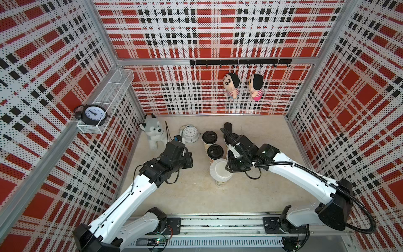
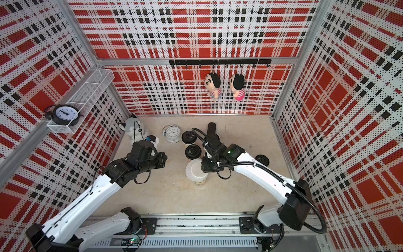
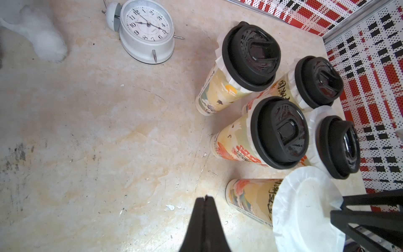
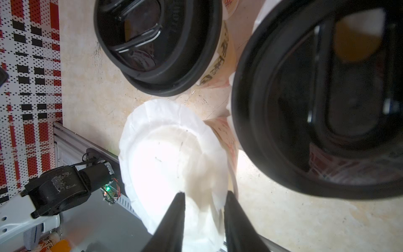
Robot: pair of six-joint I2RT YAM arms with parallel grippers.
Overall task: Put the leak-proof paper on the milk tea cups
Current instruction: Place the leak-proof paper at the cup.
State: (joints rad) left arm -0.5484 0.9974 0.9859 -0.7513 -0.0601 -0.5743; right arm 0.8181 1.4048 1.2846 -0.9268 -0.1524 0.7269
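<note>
A round whitish leak-proof paper (image 1: 219,169) (image 2: 194,170) (image 4: 172,152) lies over the mouth of the nearest milk tea cup (image 1: 221,182) (image 3: 250,197). My right gripper (image 1: 228,168) (image 4: 204,194) sits at that paper's rim, jaws apart, with the paper's edge loose in the gap. Behind stand several more milk tea cups (image 3: 220,91) with black lids (image 3: 250,56) pressed over paper skirts. My left gripper (image 3: 205,197) (image 1: 190,159) hovers shut and empty over bare table beside the cups.
A white alarm clock (image 1: 190,134) (image 3: 148,28) and a husky plush (image 1: 152,133) sit at the back left. A black upright cylinder (image 1: 227,126) stands behind the cups. A loose black lid (image 2: 261,160) lies right of my right arm. Plaid walls enclose the table.
</note>
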